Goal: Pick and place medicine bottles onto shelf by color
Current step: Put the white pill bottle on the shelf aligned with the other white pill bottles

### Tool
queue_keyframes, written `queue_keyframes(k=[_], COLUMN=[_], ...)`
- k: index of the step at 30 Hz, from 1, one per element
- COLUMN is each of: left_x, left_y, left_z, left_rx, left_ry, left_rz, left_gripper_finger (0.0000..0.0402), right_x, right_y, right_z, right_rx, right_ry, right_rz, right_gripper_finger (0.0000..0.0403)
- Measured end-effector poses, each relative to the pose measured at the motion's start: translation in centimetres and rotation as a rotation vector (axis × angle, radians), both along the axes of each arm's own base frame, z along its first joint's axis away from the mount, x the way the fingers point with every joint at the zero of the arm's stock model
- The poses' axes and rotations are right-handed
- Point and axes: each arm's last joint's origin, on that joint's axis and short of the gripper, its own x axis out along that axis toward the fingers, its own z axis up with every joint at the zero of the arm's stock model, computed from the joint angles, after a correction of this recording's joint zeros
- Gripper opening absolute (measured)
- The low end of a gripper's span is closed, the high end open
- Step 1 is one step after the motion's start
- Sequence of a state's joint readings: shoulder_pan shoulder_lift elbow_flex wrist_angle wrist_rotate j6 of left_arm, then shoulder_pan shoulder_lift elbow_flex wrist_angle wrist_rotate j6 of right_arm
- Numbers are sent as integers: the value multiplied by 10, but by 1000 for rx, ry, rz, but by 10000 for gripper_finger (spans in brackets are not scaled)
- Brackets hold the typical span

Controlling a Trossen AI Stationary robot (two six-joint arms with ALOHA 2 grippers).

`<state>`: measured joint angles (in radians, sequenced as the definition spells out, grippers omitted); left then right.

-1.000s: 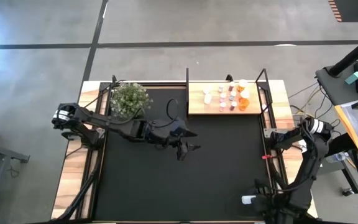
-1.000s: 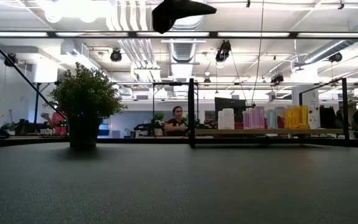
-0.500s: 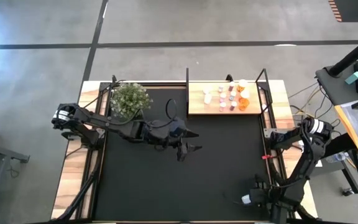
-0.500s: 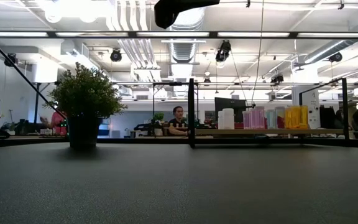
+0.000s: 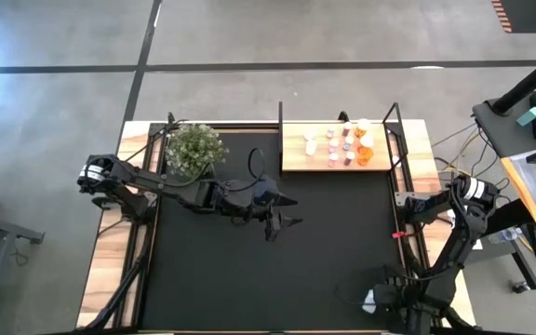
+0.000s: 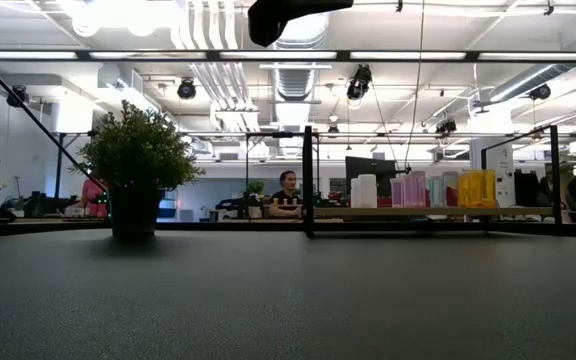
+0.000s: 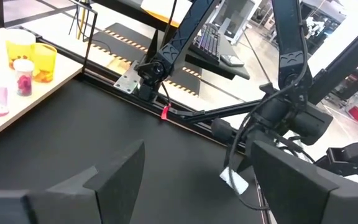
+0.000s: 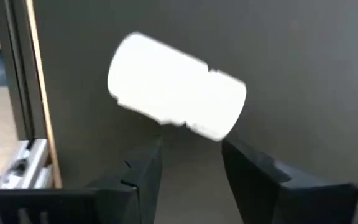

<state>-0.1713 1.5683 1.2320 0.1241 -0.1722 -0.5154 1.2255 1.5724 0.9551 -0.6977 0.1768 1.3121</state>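
A small white cylindrical pill bottle point(image 8: 176, 104) lay on its side on the black table mat point(image 5: 324, 242), near the mat's near right corner, where it showed from above as a pale speck point(image 5: 368, 300). The right gripper point(image 8: 191, 163) sat low over it — its two dark fingers point(image 8: 143, 174) stood a little apart, and the bottle lay just beyond their tips, not between them and not gripped; whether a tip touched it could not be told. Well apart from this, the left gripper point(image 5: 285, 210) hung over the middle of the mat with its jaws wide and nothing between them. At the far right stood the light wooden shelf board in its thin black metal frame point(image 5: 296, 158), carrying the other small pill bottles point(image 5: 342, 144) — white ones toward its left, pink ones in the middle and orange ones at its right end. A green potted plant point(image 5: 194, 147) stood at the far left of the mat.
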Motion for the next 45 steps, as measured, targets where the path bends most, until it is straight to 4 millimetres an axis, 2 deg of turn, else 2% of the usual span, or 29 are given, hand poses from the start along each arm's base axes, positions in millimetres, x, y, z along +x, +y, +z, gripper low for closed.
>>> queue_keyframes(k=[5, 9, 11, 14, 18, 21, 25, 33, 39, 45], left_x=[0, 0, 0, 0, 0, 0, 0, 0, 0, 0], left_y=[0, 0, 0, 1, 1, 1, 1, 0, 0, 0], left_z=[0, 0, 0, -1, -1, -1, -1, -1, -1, -1], left_rx=[6, 7, 7, 8, 8, 7, 1, 0, -1, 0], left_ry=[1, 2, 2, 3, 5, 6, 6, 6, 6, 6], left_rz=[0, 0, 0, 1, 1, 1, 2, 2, 2, 2], left_gripper_finger=[276, 276, 276, 276, 276, 276, 276, 276, 276, 276], right_x=[-5, -7, -5, 0, 7, 8, 10, 16, 19, 19], right_y=[0, 5, 12, 23, 29, 27, 18, 6, 1, 3], right_z=[1, 6, 15, 31, 44, 47, 44, 27, 19, 11], right_rx=[82, 126, 160, 171, 116, 36, -84, -154, -159, -92], right_ry=[170, 258, 245, 109, -48, -98, -119, -84, -79, -100], right_rz=[-233, -293, -232, 13, 273, 368, 399, 505, 491, 501], right_gripper_finger=[158, 166, 166, 162, 154, 153, 158, 164, 166, 167])
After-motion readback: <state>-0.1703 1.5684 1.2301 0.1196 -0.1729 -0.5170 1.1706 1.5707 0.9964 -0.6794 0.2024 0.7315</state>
